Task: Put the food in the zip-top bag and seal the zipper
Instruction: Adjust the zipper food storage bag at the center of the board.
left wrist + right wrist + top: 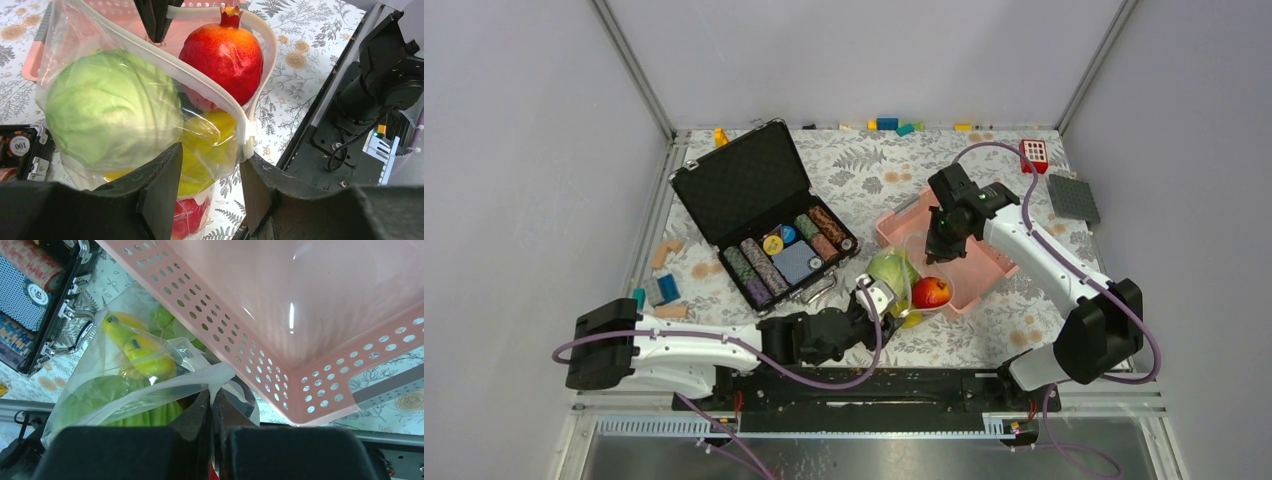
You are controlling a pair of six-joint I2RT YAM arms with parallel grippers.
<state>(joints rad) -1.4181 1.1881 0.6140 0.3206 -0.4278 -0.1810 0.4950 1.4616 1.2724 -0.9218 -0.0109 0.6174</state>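
The clear zip-top bag (904, 290) stands open between basket and arms. It holds food: a pale green cabbage (110, 110), a red fruit (222, 50), yellow bananas (207, 145) and a red apple (190, 215) low down. The whitish zipper (200, 82) curves round the mouth, unsealed. My left gripper (210, 185) is open, with the bag's near corner between its fingers (160, 190); one fingertip touches the zipper's end. At the far side of the mouth my right gripper (212, 400) is shut on the zipper strip, and it shows over the basket (936, 252).
The pink slatted basket (984, 265) lies right behind the bag, under the right arm. A black open case of poker chips (764, 215) stands to the left. Small blocks (887, 124) line the back edge; a red block (1033, 154) and grey plate (1074, 197) sit back right.
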